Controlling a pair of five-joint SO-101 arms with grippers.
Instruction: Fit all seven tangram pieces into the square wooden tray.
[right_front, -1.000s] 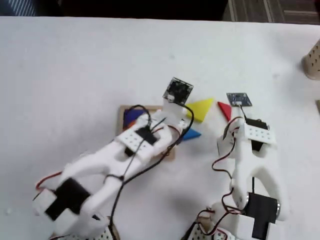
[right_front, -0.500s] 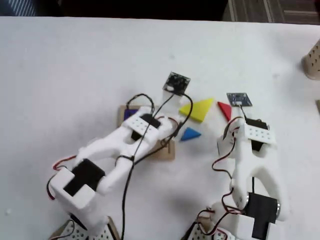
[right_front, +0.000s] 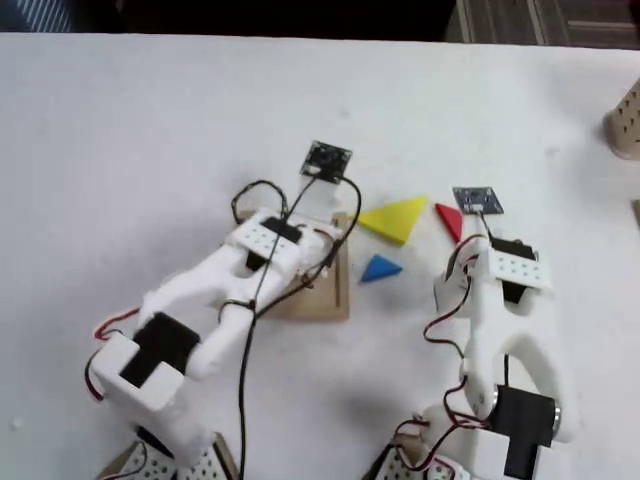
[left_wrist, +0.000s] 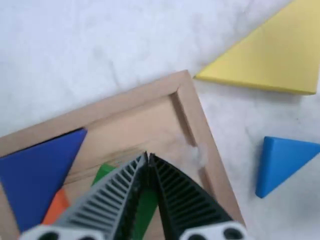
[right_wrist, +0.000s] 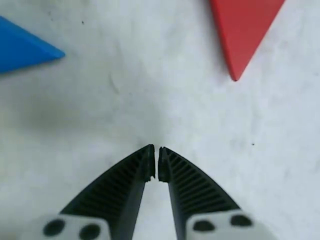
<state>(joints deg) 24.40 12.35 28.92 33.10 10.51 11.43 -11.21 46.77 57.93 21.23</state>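
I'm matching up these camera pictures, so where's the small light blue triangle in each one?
High view: the light blue triangle lies beside the wooden tray, nearer the arms' bases than the yellow triangle and the red triangle.
Left wrist view: it lies just outside the wooden tray's frame, apart from the yellow triangle.
Right wrist view: it is cut by the picture's edge, apart from the red triangle.
Shared landmark: the white table under it.

The square wooden tray (right_front: 320, 304) lies flat near the middle of the high view, its far right corner bare wood. Inside it lie a dark blue piece (left_wrist: 35, 170), an orange piece (left_wrist: 56, 207) against it, and a green piece (left_wrist: 103, 173). Just right of the tray lie a yellow triangle (right_front: 395, 218) and, below it, a small blue triangle (right_front: 380, 268). A red triangle (right_front: 450, 221) lies farther right.
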